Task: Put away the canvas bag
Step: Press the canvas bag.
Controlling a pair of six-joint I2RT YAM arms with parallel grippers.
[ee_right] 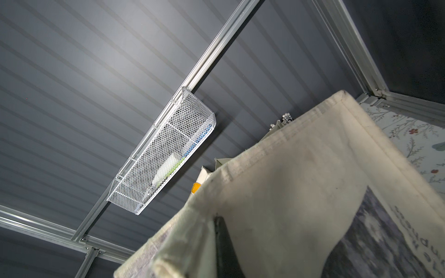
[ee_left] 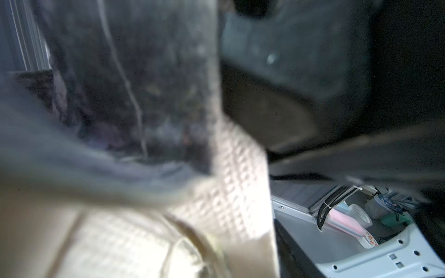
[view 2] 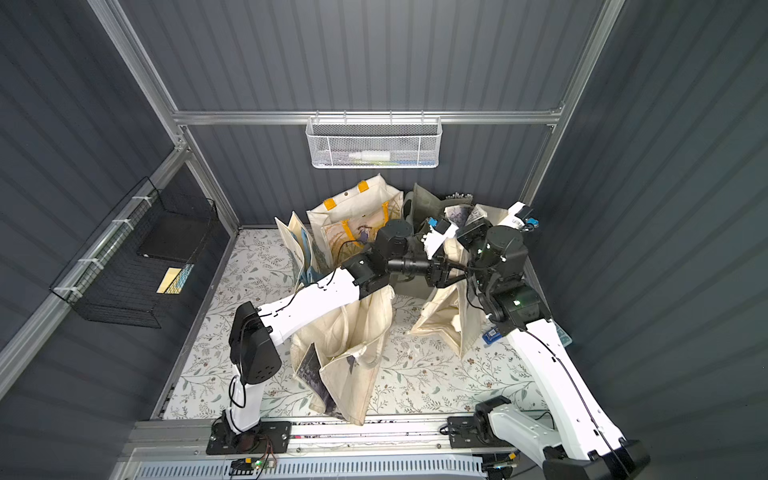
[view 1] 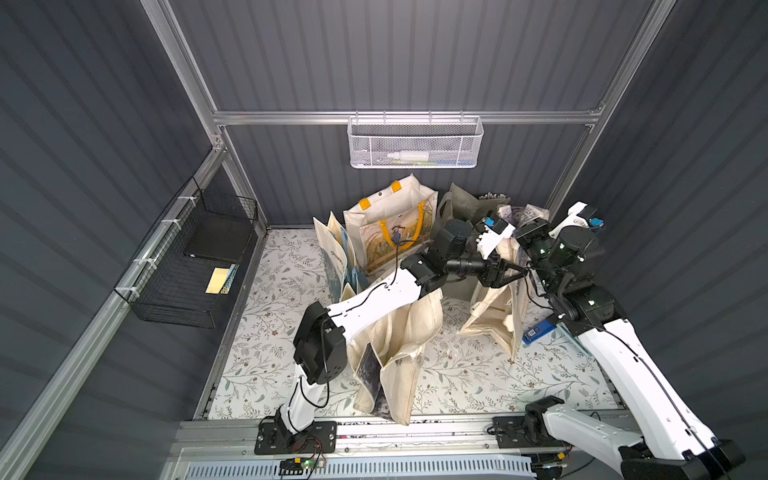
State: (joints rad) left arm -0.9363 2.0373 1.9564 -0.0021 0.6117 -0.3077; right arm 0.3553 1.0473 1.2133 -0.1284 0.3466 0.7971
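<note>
Pinching canvas bag (ee_right: 289, 183) top: right gripper (ee_right: 218, 223)

The canvas bag (view 1: 494, 307) stands right of another bag (view 1: 399, 345), upright bags (view 1: 390, 232) behind both

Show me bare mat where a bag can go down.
Bare: the mat strip between the black wire basket and the slumped front bag; also the patch between that bag and the right arm. Crowded: the standing bags at the back and the canvas bag by them.
</note>
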